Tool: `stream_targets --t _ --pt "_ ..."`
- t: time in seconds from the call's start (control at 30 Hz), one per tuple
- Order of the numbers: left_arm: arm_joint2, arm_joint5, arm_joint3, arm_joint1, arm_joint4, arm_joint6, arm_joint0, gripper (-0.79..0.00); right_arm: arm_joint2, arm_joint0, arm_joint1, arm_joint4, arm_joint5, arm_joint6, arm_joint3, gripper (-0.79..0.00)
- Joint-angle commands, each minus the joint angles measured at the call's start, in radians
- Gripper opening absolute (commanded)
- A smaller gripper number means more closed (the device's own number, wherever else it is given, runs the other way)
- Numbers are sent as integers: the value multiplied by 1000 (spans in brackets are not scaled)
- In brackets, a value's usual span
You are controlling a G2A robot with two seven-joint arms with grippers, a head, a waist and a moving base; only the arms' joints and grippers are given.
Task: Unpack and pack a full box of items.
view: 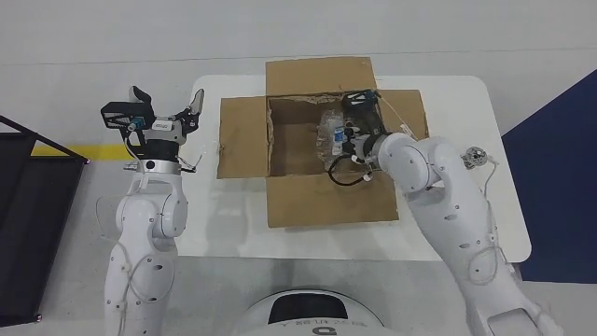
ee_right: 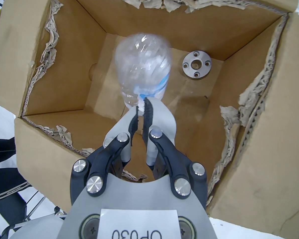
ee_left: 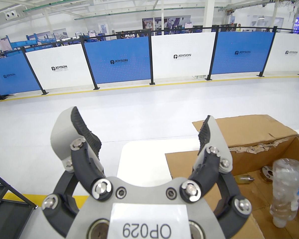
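Note:
An open cardboard box (view: 308,207) stands mid-table with its flaps spread and its inner edges torn. My right gripper (ee_right: 142,106) is inside the box (ee_right: 64,50), shut on the neck end of a clear plastic bottle (ee_right: 143,60) with a blue label, held at the box floor. The bottle (ee_left: 286,182) lies on its side. A round metal flange (ee_right: 196,64) lies on the box floor beside it. My left gripper (ee_left: 142,120) hangs open and empty over the table's left edge, beside the box's left flap (ee_left: 251,130). From above, the left gripper (view: 168,105) is left of the box.
A small yellowish vial (ee_left: 244,179) lies on the box floor near the flange (ee_left: 266,172). A small metal part (view: 476,157) rests on the white table (view: 466,233) right of the box. A black rack (view: 19,205) stands left of the table.

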Motion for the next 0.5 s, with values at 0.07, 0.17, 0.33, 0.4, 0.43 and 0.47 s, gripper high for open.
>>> stream_targets --t 0.07,0.17,0.33,0.4,0.43,0.47 --pt "0 0 0 0 0 0 0 0 31 -23 6 3 -1 8 -32 -785" --pt "0 0 0 0 0 0 0 0 31 7 6 61 -49 43 12 -785" --pt "0 0 0 0 0 0 0 0 -94 142 -17 -8 1 46 175 0" --pt "0 0 0 0 0 0 0 0 -158 207 -34 -8 23 32 270 0" --pt "0 0 0 0 0 0 0 0 -190 240 -44 -17 41 27 322 0" --pt "0 0 0 0 0 0 0 0 -220 271 -54 -24 66 22 370 0"
